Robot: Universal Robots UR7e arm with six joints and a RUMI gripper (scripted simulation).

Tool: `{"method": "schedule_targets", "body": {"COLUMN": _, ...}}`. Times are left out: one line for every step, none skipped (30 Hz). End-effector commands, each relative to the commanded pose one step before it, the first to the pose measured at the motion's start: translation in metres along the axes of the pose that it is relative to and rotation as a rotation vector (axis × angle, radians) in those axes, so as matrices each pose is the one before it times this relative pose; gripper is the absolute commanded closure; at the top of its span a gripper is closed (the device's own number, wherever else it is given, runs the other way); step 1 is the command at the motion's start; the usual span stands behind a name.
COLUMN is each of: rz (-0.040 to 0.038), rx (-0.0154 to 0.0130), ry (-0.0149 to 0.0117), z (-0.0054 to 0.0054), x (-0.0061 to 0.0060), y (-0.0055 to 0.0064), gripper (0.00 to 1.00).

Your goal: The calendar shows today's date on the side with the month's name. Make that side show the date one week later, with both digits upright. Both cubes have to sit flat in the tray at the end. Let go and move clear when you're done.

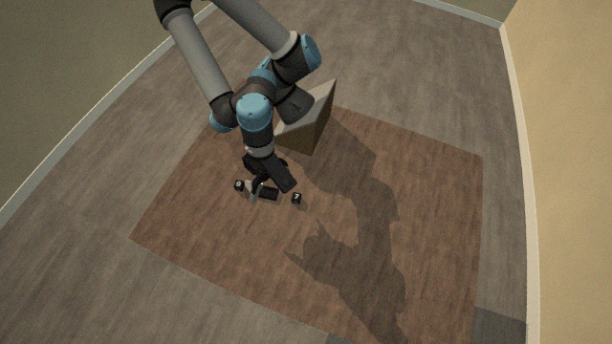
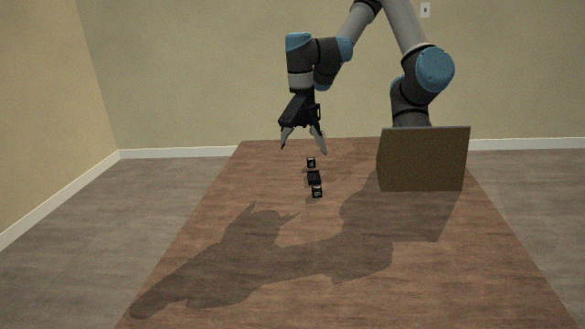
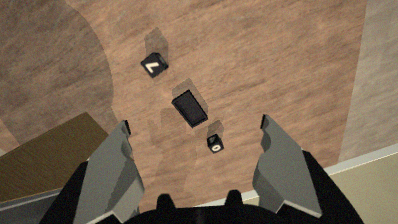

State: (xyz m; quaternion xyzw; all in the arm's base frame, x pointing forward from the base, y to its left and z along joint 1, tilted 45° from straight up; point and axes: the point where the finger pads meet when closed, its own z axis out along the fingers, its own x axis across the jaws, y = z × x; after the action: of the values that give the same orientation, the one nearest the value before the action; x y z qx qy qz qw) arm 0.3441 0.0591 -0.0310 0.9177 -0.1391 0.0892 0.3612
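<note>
Spread wide and holding nothing, the gripper (image 2: 303, 140) hangs high above the wooden table top (image 2: 411, 256), its two grey fingers well apart in the wrist view. Below it, three small dark things lie in a row on the table. The empty black tray (image 3: 189, 108) is in the middle. A cube with a 7 on top (image 3: 154, 65) stands on one side of the tray, apart from it. A cube with a 0 on top (image 3: 215, 143) stands on the other side, also outside the tray. Neither cube touches the tray. A tan box-shaped pedestal (image 2: 422, 157) carries the arm's base at the table's edge.
</note>
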Motion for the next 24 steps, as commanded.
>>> {"method": "schedule_targets", "body": {"rz": 0.17409, "rx": -0.00694, "ry": -0.00010, "z": -0.00005, "x": 0.00624, "y": 0.00628, "gripper": 0.00}}
{"method": "schedule_targets", "body": {"rz": 0.01413, "rx": 0.00001, "ry": 0.00001, "z": 0.00003, "x": 0.00059, "y": 0.00049, "gripper": 0.00}}
{"method": "schedule_targets", "body": {"rz": 0.04633, "rx": 0.00003, "ry": 0.00004, "z": 0.00010, "x": 0.00196, "y": 0.00159, "gripper": 0.00}}
{"method": "schedule_targets", "body": {"rz": 0.00393, "rx": 0.00000, "ry": 0.00000, "z": 0.00001, "x": 0.00017, "y": 0.00013, "gripper": 0.00}}
{"method": "schedule_targets", "body": {"rz": 0.05026, "rx": 0.00002, "ry": 0.00005, "z": 0.00011, "x": 0.00220, "y": 0.00167, "gripper": 0.00}}
{"method": "schedule_targets", "body": {"rz": 0.03611, "rx": 0.00001, "ry": 0.00004, "z": 0.00008, "x": 0.00163, "y": 0.00115, "gripper": 0.00}}
{"method": "schedule_targets", "body": {"rz": 0.01413, "rx": 0.00000, "ry": 0.00002, "z": 0.00003, "x": 0.00065, "y": 0.00043, "gripper": 0.00}}
{"method": "schedule_targets", "body": {"rz": 0.04705, "rx": 0.00000, "ry": 0.00007, "z": 0.00011, "x": 0.00219, "y": 0.00144, "gripper": 0.00}}
{"method": "schedule_targets", "body": {"rz": 0.00314, "rx": 0.00000, "ry": 0.00000, "z": 0.00001, "x": 0.00015, "y": 0.00009, "gripper": 0.00}}
{"method": "schedule_targets", "body": {"rz": 0.05011, "rx": -0.00001, "ry": 0.00008, "z": 0.00012, "x": 0.00239, "y": 0.00147, "gripper": 0.00}}
{"method": "schedule_targets", "body": {"rz": 0.03673, "rx": -0.00002, "ry": 0.00007, "z": 0.00009, "x": 0.00180, "y": 0.00102, "gripper": 0.00}}
{"method": "schedule_targets", "body": {"rz": 0.01328, "rx": -0.00001, "ry": 0.00003, "z": 0.00003, "x": 0.00066, "y": 0.00035, "gripper": 0.00}}
{"method": "schedule_targets", "body": {"rz": 0.04755, "rx": -0.00003, "ry": 0.00010, "z": 0.00012, "x": 0.00239, "y": 0.00125, "gripper": 0.00}}
{"method": "schedule_targets", "body": {"rz": 0.00000, "rx": 0.00000, "ry": 0.00000, "z": 0.00000, "x": 0.00000, "y": 0.00000, "gripper": 0.00}}
{"method": "schedule_targets", "body": {"rz": 0.00000, "rx": 0.00000, "ry": 0.00000, "z": 0.00000, "x": 0.00000, "y": 0.00000, "gripper": 0.00}}
{"method": "schedule_targets", "body": {"rz": 0.00234, "rx": 0.00000, "ry": 0.00001, "z": 0.00001, "x": 0.00012, "y": 0.00006, "gripper": 0.00}}
{"method": "schedule_targets", "body": {"rz": 0.04973, "rx": -0.00004, "ry": 0.00012, "z": 0.00013, "x": 0.00255, "y": 0.00124, "gripper": 0.00}}
{"method": "schedule_targets", "body": {"rz": 0.04955, "rx": -0.00004, "ry": 0.00013, "z": 0.00013, "x": 0.00259, "y": 0.00115, "gripper": 0.00}}
{"method": "schedule_targets", "body": {"rz": 0.04549, "rx": -0.00004, "ry": 0.00013, "z": 0.00012, "x": 0.00242, "y": 0.00098, "gripper": 0.00}}
{"method": "schedule_targets", "body": {"rz": 0.00386, "rx": 0.00000, "ry": 0.00001, "z": 0.00001, "x": 0.00021, "y": 0.00008, "gripper": 0.00}}
{"method": "schedule_targets", "body": {"rz": 0.04912, "rx": -0.00005, "ry": 0.00016, "z": 0.00013, "x": 0.00266, "y": 0.00099, "gripper": 0.00}}
{"method": "schedule_targets", "body": {"rz": 0.03436, "rx": -0.00004, "ry": 0.00012, "z": 0.00009, "x": 0.00189, "y": 0.00063, "gripper": 0.00}}
{"method": "schedule_targets", "body": {"rz": 0.01451, "rx": -0.00002, "ry": 0.00005, "z": 0.00004, "x": 0.00080, "y": 0.00024, "gripper": 0.00}}
{"method": "schedule_targets", "body": {"rz": 0.04707, "rx": -0.00005, "ry": 0.00018, "z": 0.00013, "x": 0.00262, "y": 0.00079, "gripper": 0.00}}
